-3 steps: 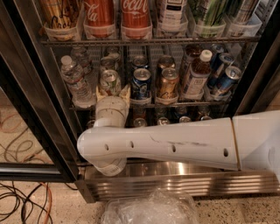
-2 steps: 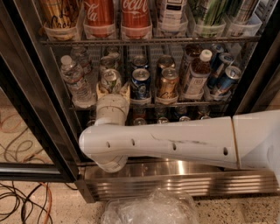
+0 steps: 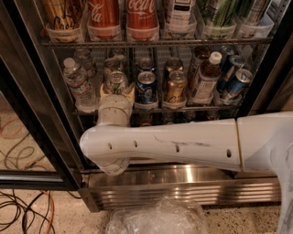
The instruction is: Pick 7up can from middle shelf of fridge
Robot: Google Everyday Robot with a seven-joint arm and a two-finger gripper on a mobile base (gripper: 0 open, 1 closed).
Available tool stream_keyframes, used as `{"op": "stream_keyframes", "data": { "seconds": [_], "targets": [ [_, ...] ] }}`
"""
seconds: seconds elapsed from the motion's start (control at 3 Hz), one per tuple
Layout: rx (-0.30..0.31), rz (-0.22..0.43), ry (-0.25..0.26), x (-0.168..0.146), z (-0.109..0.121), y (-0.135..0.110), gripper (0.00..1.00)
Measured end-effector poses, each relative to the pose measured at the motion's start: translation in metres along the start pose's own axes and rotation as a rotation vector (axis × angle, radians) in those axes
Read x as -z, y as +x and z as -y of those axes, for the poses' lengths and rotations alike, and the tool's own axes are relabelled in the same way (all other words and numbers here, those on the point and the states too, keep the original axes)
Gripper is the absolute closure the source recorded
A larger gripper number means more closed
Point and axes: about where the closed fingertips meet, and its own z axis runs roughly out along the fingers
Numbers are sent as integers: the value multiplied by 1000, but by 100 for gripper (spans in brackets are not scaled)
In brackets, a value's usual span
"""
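Observation:
The 7up can (image 3: 116,82), pale with a silver top, stands at the front of the middle shelf (image 3: 183,109) of the fridge (image 3: 27,114), left of a blue can (image 3: 146,87). My gripper (image 3: 116,93) reaches in from below at the end of the white arm (image 3: 174,144). Its tan fingers (image 3: 103,93) sit on both sides of the can's lower body and are closing on it. The can's lower half is hidden behind the gripper's wrist.
A water bottle (image 3: 80,84) stands left of the can. A gold-brown can (image 3: 176,90), a dark bottle (image 3: 203,77) and tilted blue cans (image 3: 236,82) are to the right. Red Coca-Cola cans stand among other drinks on the rack above. Crumpled plastic (image 3: 158,219) and cables (image 3: 23,210) lie on the floor.
The arm's elbow shifted slightly left; the gripper and the can stay in almost the same place.

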Motion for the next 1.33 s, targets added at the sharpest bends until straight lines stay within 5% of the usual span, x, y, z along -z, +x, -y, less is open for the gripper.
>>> {"op": "stream_keyframes", "data": {
  "seconds": [0.67, 1.33],
  "targets": [
    [0, 0, 3, 1, 1, -1, 97],
    [8, 70, 47, 41, 11, -55, 100]
  ]
}}
